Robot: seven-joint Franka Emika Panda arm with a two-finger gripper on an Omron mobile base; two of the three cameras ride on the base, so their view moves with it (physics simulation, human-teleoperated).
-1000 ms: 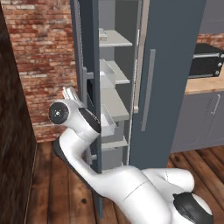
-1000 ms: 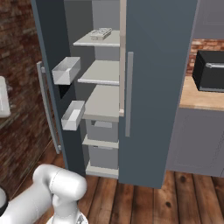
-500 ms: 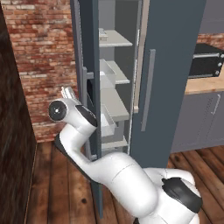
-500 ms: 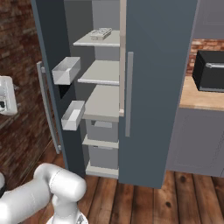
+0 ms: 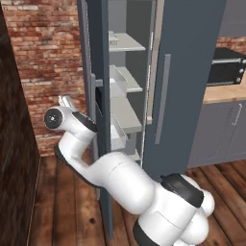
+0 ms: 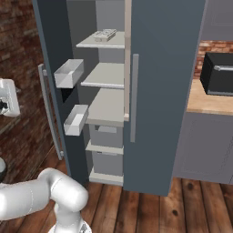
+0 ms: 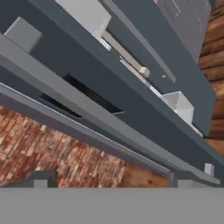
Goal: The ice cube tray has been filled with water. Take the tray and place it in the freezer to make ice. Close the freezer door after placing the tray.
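Ajar freezer door (image 6: 50, 68) beside brick wall (image 5: 45, 57) (long grey handle (image 6: 49, 113))

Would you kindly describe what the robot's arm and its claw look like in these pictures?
The arm is glossy white, built of rounded, tube-like segments with dark grey bands and a round dark cap at the joints. The claw shows two small light grey finger tips. No cables are visible.

White freezer shelves (image 6: 107, 75), ice cube tray (image 6: 104, 34) on top shelf
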